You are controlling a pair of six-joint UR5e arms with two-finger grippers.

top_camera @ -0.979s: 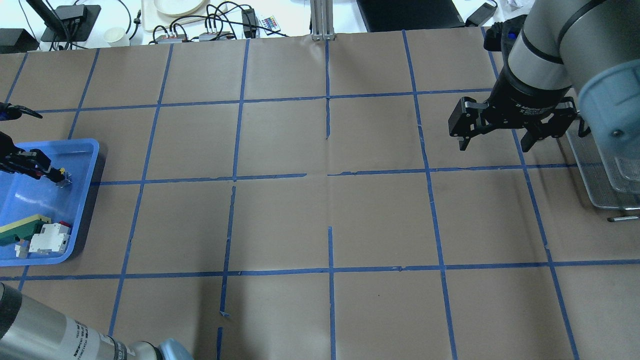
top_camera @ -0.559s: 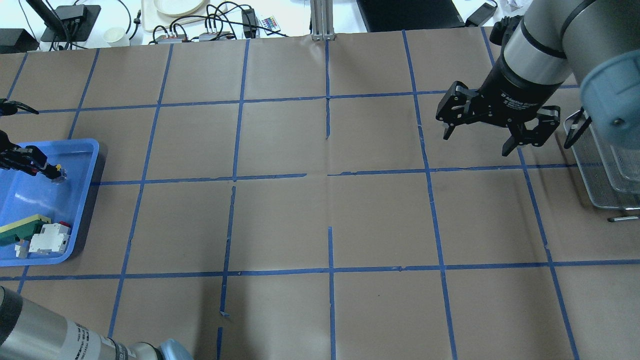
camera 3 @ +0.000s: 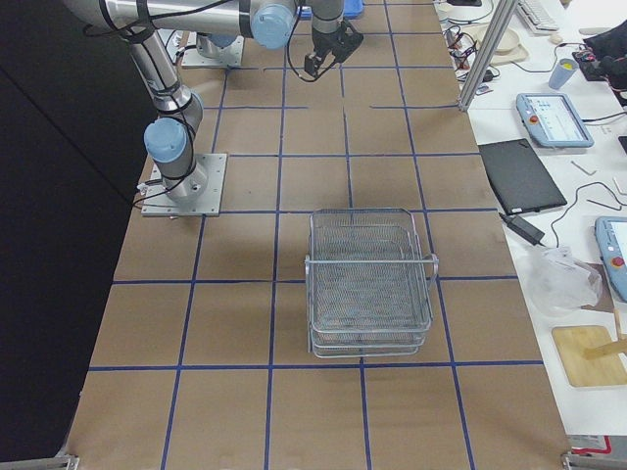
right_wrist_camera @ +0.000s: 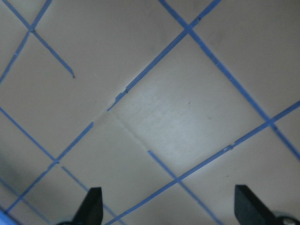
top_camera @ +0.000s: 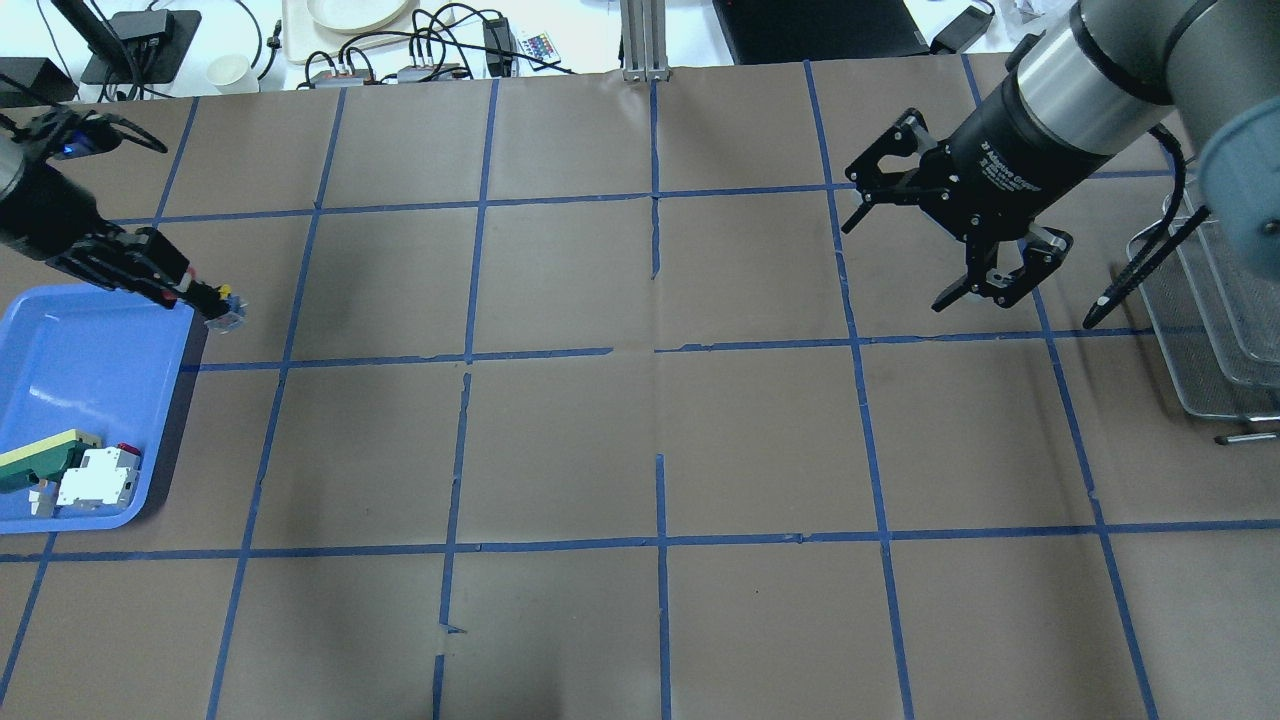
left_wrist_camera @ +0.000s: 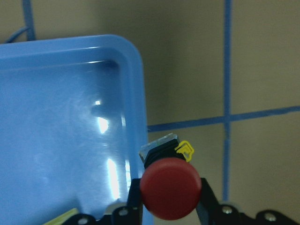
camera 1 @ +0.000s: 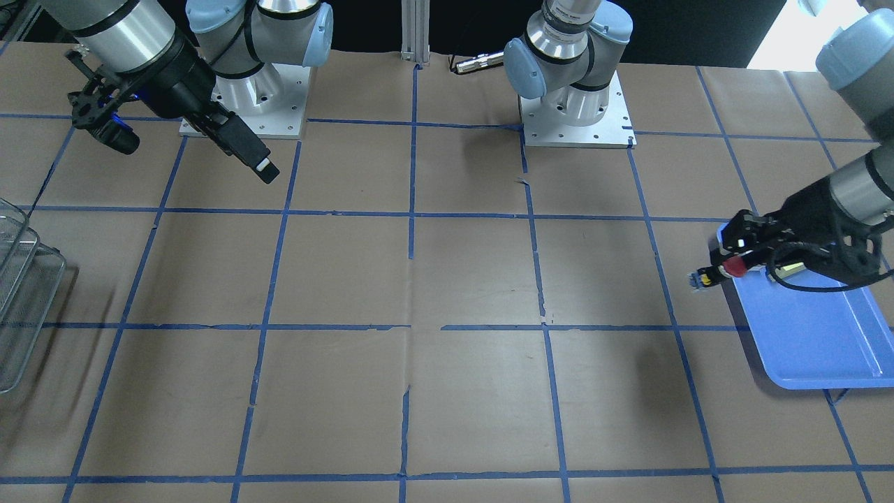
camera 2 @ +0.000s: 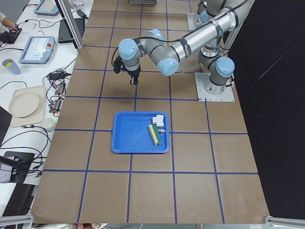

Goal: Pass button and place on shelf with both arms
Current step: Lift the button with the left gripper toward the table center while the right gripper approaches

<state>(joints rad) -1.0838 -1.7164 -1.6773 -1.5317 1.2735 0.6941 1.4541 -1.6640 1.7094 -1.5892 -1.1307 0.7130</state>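
From overhead, the surface carries the shelf at its 3 o'clock edge and the tray at 9 o'clock, well apart. The right arm reaches in from 2 o'clock. The right jaws are spread wide and empty over bare surface, near the shelf. The left arm hangs at 10 o'clock, with the left jaws clenched on the button. The button is held clear of the surface just past the tray's 1 o'clock corner, its metallic end pointing toward 4 o'clock. Pickup looks done, and the carry to the hand-over seems in hand. Next, both arms likely need to meet near centre, the right jaws taking the button's free end before the left lets go.
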